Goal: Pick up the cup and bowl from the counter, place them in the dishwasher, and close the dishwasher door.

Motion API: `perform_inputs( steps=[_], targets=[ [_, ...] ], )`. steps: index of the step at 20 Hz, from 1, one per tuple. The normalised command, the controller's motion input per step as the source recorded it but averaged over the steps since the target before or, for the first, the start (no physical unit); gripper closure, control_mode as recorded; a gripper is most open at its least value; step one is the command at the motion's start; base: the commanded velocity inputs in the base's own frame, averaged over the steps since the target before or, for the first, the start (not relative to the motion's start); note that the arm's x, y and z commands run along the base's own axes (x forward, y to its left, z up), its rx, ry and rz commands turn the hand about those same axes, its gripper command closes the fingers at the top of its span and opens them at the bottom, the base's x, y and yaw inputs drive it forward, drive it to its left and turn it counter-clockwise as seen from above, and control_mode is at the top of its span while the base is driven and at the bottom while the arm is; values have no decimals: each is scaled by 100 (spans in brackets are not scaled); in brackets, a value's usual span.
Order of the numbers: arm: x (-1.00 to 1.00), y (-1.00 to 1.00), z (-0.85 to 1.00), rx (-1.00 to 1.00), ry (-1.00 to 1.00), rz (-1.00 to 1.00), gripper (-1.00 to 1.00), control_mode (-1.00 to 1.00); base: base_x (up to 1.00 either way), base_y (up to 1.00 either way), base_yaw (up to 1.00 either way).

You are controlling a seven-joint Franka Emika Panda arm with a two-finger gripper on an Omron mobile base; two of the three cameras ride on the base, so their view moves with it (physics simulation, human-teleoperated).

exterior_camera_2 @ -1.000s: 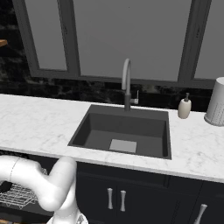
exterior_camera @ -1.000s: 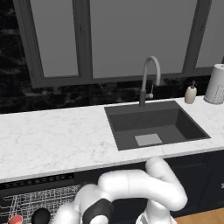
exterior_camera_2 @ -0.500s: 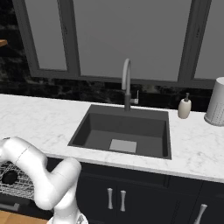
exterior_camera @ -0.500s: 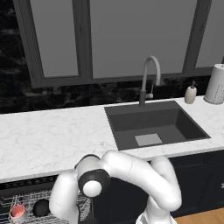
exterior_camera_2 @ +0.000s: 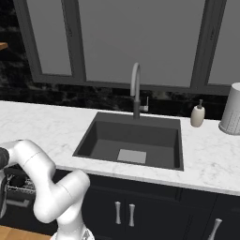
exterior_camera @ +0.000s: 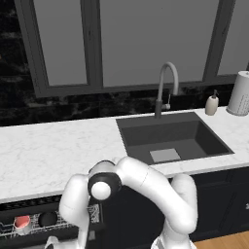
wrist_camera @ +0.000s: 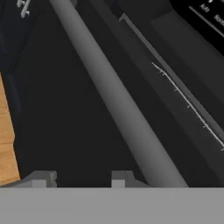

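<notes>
The cup (exterior_camera: 22,222), white with a red inside, and the black bowl (exterior_camera: 47,219) sit side by side in the white wire rack (exterior_camera: 58,224) of the dishwasher (exterior_camera: 29,206), below the counter (exterior_camera: 48,155). My arm bends down in front of the dishwasher at the lower left. In the hand view the gripper (wrist_camera: 78,180) is open, with nothing between its fingertips (wrist_camera: 40,178). It is close over the dark dishwasher door (wrist_camera: 61,113). The door's grey bar handle (wrist_camera: 109,96) runs diagonally just to the right of the fingers.
A dark sink (exterior_camera: 170,138) with a grey faucet (exterior_camera: 165,87) is set in the counter. A beige soap bottle (exterior_camera: 211,104) and a white perforated cylinder (exterior_camera: 239,93) stand at the right. Dark cabinets (exterior_camera_2: 140,211) lie under the sink, and wooden floor (wrist_camera: 8,144) shows beside the door.
The arm has moved up from under the sink to the front of the dishwasher, its elbow rising. Cup and bowl stay in the rack.
</notes>
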Motion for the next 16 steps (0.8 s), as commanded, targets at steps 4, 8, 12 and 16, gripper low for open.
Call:
perform_inputs(
  steps=[4,8,12,16],
  targets=[
    [36,-33,0,1,-53,-39,-100,-100,0,0,0],
    [48,-14,-8,0,-43,-47,-100,-100,0,0,0],
    [54,-28,0,5,-12,-25,-100,-100,0,0,0],
    [66,-69,0,13,-5,-9,-100,-100,0,0,0]
  ],
)
